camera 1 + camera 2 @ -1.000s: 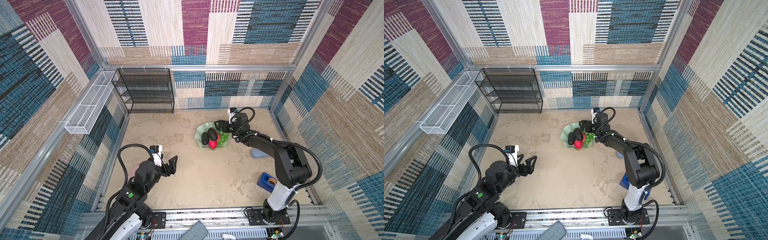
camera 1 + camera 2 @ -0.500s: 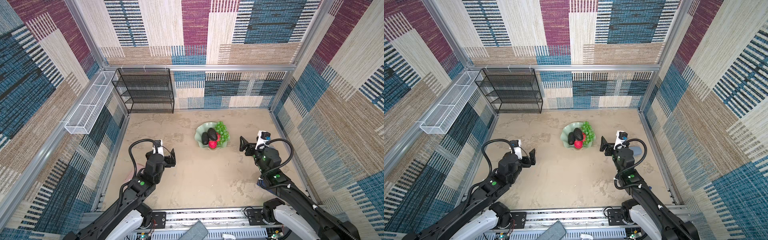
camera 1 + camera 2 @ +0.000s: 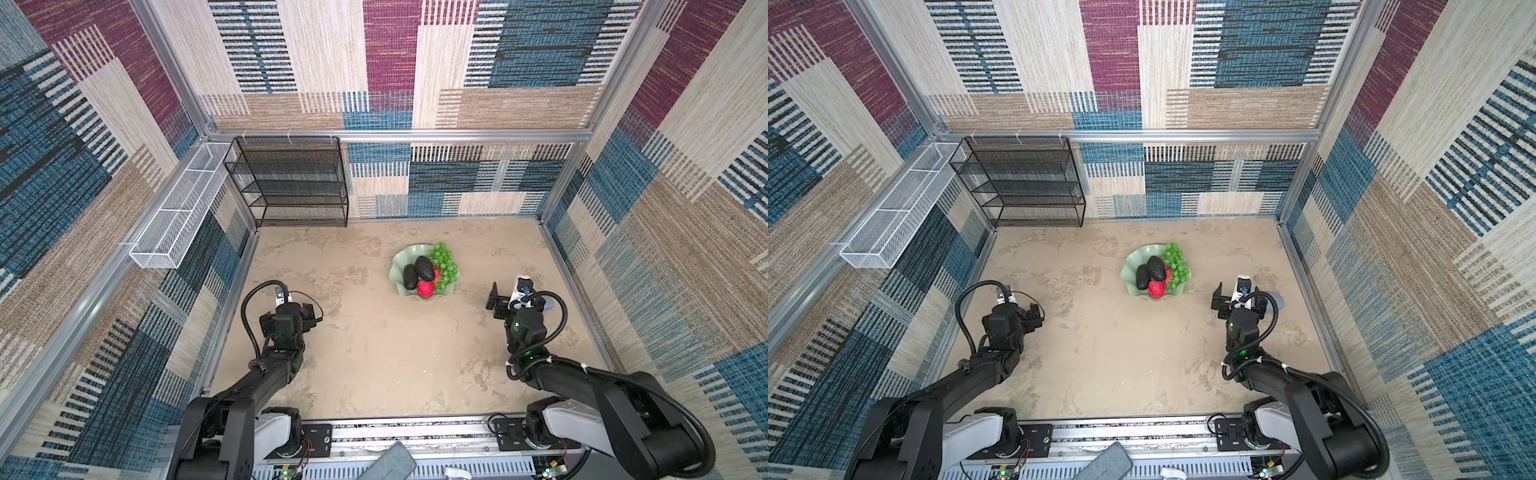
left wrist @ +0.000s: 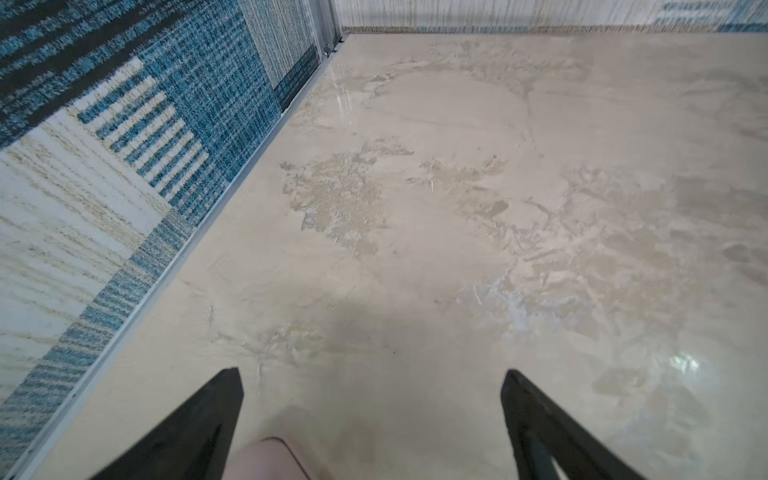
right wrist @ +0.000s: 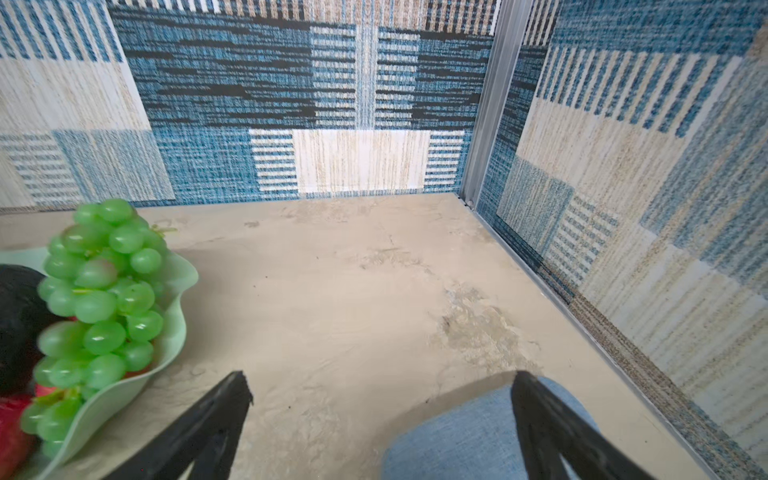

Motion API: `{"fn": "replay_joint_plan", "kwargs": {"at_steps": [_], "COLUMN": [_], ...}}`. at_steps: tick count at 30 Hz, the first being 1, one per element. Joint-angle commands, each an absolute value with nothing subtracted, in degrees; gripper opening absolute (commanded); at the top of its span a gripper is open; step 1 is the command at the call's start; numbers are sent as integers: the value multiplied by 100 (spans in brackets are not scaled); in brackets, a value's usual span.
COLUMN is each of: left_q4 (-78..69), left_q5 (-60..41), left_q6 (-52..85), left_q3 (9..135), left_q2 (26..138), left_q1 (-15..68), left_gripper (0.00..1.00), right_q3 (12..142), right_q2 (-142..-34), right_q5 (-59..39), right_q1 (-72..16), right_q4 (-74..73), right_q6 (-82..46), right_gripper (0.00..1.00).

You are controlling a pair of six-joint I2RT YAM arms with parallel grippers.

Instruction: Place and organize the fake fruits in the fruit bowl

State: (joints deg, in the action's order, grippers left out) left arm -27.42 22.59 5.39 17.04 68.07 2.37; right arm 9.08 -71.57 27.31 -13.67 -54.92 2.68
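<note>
I am looking down at the worktop (image 3: 374, 353), and the fruit bowl (image 3: 401, 259) is sitting toward its far edge, a little right of the middle. In both top views two dark avocados (image 3: 424, 268) (image 3: 1143, 277) are lying side by side in the bowl, touching each other. The green grapes (image 3: 444, 264) are piling up along the bowl's right side and reaching over its rim. One red fruit (image 3: 424, 288) is resting at the near rim against the avocados. More red is showing between the avocados and the grapes, though I cannot tell how many pieces that is.

The left gripper (image 4: 370, 374) is hanging near the left edge of the worktop. In the left wrist view its fingers (image 4: 199, 428) are standing wide apart with only bare worktop between them. A pinkish rounded thing (image 4: 266, 457) is peeking in between their bases.

The right gripper (image 5: 381, 375) is hovering near the right edge, well apart from the bowl and gripping nothing, its fingers (image 5: 208, 428) spread just as wide. A blue-grey rounded thing (image 5: 457, 432) is lying below it, and one finger is overlapping it in the right wrist view; I cannot tell whether they are touching. The same view is showing the grapes (image 5: 95, 299) spilling over the bowl's wavy rim (image 5: 174, 332).

A black mesh rack (image 3: 291, 183) is standing in the far left corner, and a white wire basket (image 3: 178, 216) is hanging on the left wall.
</note>
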Motion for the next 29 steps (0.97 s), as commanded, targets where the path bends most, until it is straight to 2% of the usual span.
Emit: {"fn": "replay_joint_plan", "kwargs": {"at_steps": [1, 4, 6, 7, 8, 9, 11, 13, 16, 29], "left_q4": [-4637, -4208, -5377, -6116, -5455, -4614, -5089, -4454, -5001, -4850], "left_q5": [1359, 1180, 1218, 1163, 1081, 1027, 1217, 1175, 1252, 1253], "left_q6": [529, 324, 260, 98, 53, 150, 86, 227, 184, 195], "left_q3": [1640, 2051, 1861, 1833, 1998, 2214, 2311, 2424, 2290, 2340], "left_q2": [7339, 7672, 8428, 8921, 8801, 8543, 8888, 8701, 8842, 8805], "left_q1": [-9, -9, -11, 9, 51, 53, 53, 15, 8, 18], "left_gripper": [100, 100, 100, 100, 100, 100, 100, 100, 100, 100], "right_q3": [837, 803, 943, 849, 796, 801, 993, 971, 1047, 1065], "right_q2": [-7831, -8668, -8366, -8504, -8730, -8964, -8744, -8822, -8811, -8816], "right_q5": [2255, 1839, 1256, 883, 691, 691, 552, 574, 784, 860], "right_q1": [-1102, -922, -647, -452, -335, -325, -288, -287, -279, -246], "right_q4": [-7340, -8349, -7546, -7864, -8060, -8447, -7681, -7842, -7674, -7646], "right_q6": [543, 723, 449, 370, 279, 330, 272, 294, 192, 116], "right_gripper": [100, 100, 100, 100, 100, 100, 100, 100, 100, 100]}}
